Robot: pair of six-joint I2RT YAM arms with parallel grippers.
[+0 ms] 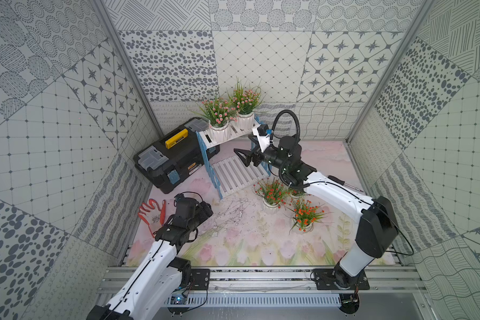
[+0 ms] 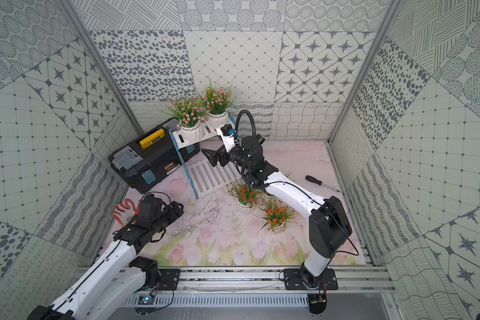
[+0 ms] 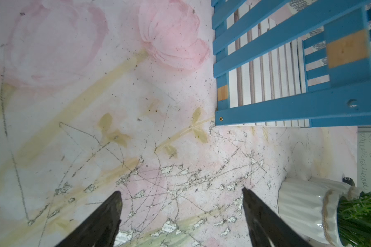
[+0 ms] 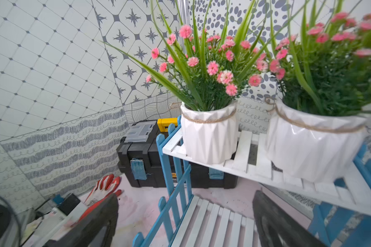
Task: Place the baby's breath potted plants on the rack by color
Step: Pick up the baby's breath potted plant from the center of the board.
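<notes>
With both pink plants (image 1: 218,112) on the rack's (image 1: 234,176) upper shelf, the sorting step turns to the orange ones (image 1: 272,191) beside its lower shelf, so the right gripper (image 1: 240,157), open and empty above that shelf, must probably fetch one, while the left gripper (image 3: 180,192) hangs open near the rack's front.

**Clutter around the two grippers**

A yellow-handled black toolbox (image 1: 175,160), lid closed, sits ahead of the right gripper (image 1: 240,156). A red-and-white work glove (image 1: 151,214) lies flat to the left of the left gripper (image 3: 180,196). A black-handled screwdriver (image 2: 320,182) lies well to the right of the right gripper on the floral mat (image 1: 247,235).
</notes>
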